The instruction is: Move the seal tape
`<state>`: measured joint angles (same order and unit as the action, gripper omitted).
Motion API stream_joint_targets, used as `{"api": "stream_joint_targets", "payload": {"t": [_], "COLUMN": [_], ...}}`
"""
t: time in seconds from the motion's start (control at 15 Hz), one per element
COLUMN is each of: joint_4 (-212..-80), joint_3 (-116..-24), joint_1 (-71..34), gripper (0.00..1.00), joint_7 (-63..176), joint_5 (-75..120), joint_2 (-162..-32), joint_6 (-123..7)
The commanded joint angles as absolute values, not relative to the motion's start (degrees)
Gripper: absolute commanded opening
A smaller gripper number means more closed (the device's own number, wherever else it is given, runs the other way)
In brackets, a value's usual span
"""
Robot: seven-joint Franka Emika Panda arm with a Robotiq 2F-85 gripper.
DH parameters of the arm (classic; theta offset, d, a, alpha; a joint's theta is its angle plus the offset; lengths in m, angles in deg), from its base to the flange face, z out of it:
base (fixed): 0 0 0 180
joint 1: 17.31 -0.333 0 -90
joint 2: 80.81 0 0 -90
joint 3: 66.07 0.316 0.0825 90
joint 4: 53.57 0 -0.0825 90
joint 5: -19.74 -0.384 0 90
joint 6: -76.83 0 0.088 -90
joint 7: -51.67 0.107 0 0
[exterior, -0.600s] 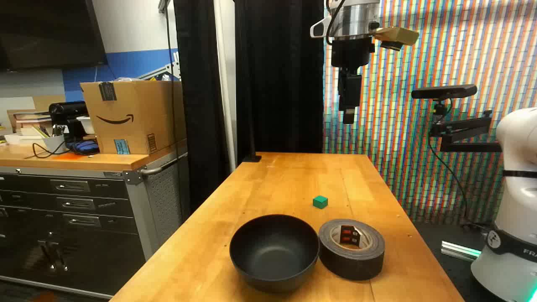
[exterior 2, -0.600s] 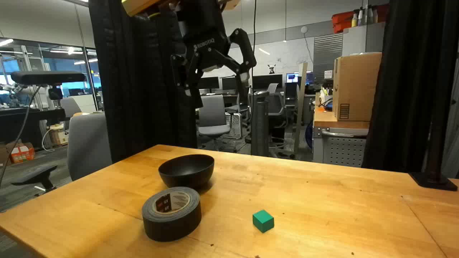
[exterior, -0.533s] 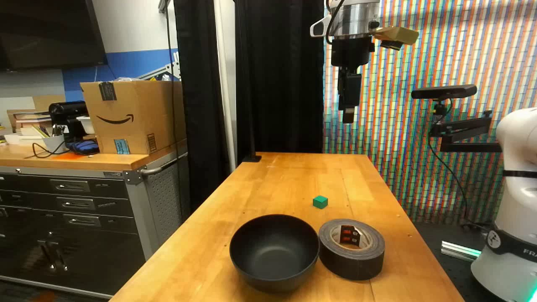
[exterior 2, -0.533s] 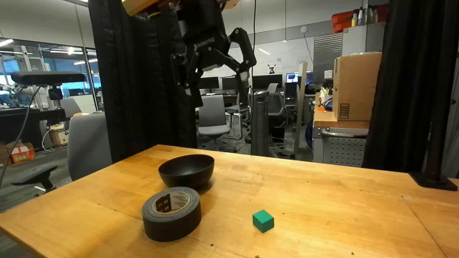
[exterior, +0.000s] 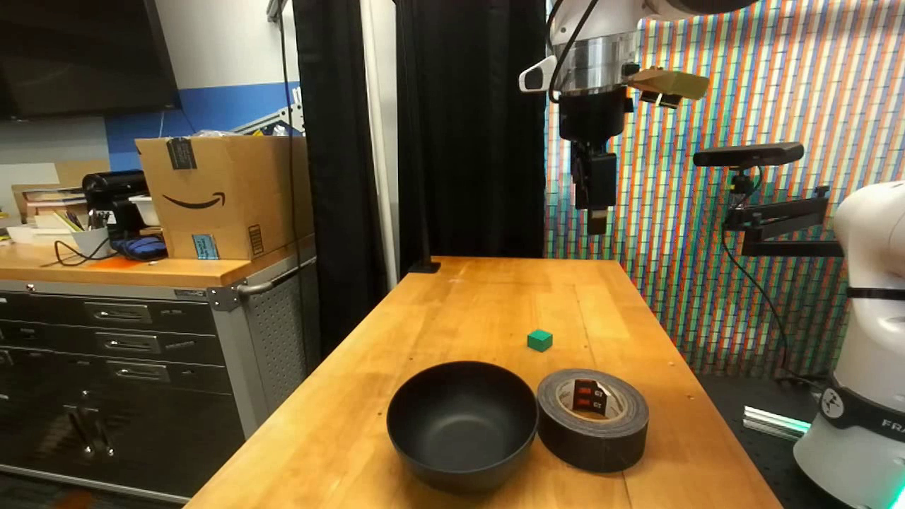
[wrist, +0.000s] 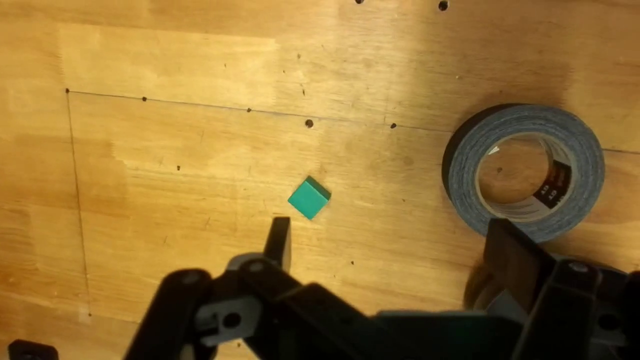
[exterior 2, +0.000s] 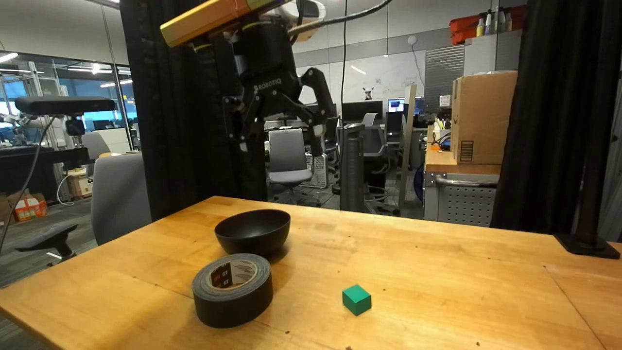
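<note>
Foremost, the seal tape (exterior: 594, 444) lies flat on the wooden table (exterior: 488, 297), its core printed 3M and GT, just beside the black bowl (exterior: 463, 424). Beyond it, a green cube (exterior: 540, 341). Above the table I have my gripper (exterior 2: 284, 154), lettered ROBOTIQ, jaws well apart. The arm's base (exterior: 841, 452) shows FRA, cropped at the frame edge. Farther off, a cardboard box (exterior: 244, 170) bears a curved-arrow logo (exterior: 194, 206).

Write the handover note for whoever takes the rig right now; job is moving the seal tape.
Claw: open and empty, raised above the table.
Seal tape: lying flat on the table, hole up, beside the black bowl; whether they touch is unclear. Green block sits apart from both.
Done: no grasp yet.
Left: lower, grip the tape, move it; the pictures don't show where to.
</note>
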<state>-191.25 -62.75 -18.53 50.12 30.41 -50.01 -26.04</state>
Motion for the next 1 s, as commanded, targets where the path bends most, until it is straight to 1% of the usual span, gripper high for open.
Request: {"api": "stream_joint_targets", "payload": {"t": [0.0,0.2,0.73,0.93], "joint_4": [-191.77,-192.34,-194.32,-194.53], "joint_3": [-62.64,-62.62,-63.91,-63.09], "joint_1": [-20.71,-21.84,-21.73,-22.22], "gripper": [1.00,1.00,1.00,1.00], "joint_7": [49.15,48.80,45.81,46.25], "joint_5": [28.86,28.55,29.19,28.94], "joint_2": [-51.32,-52.45,-56.51,-58.89], "joint_6": [-26.47,-26.97,-33.78,-34.95]}}
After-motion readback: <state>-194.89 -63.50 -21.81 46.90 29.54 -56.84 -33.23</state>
